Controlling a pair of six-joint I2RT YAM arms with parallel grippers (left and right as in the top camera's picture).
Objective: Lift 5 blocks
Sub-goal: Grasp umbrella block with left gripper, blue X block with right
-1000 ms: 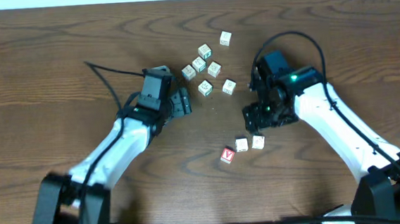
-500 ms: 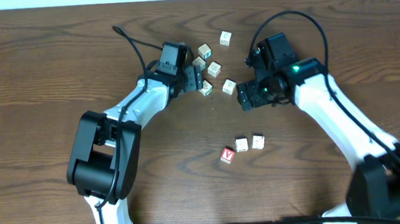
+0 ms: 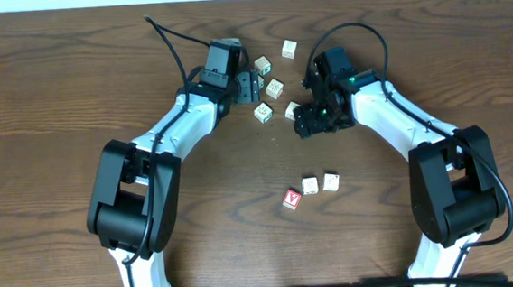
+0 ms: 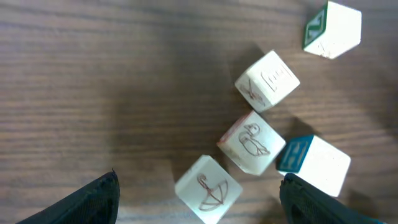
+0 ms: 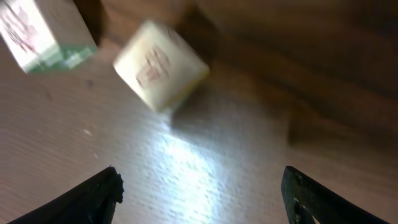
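Blocks lie in two groups on the surface [image 3: 54, 103], and both arms are up at the far group. Through the left wrist camera I see the left fingers [image 4: 93, 200] spread wide at the bottom corners of the view, gripping nothing. An umbrella block [image 4: 208, 186] lies below and beyond their tips and touches neither. Just past it sits a duck block [image 4: 251, 142], and a blue-sided white block [image 4: 314, 163] touches the duck block's right side. A green-lettered block [image 4: 329, 28] lies farther out.

Through the right wrist camera the right fingers [image 5: 93, 196] are parted too, with nothing in them. A yellowish block [image 5: 160, 65] rests ahead of them, not between them. That view is blurred, so I cannot read its print.

Toward the near edge, well apart from both arms, a red block [image 3: 291, 198] lies flat, with two cream blocks [image 3: 309, 186] side by side just to its right.
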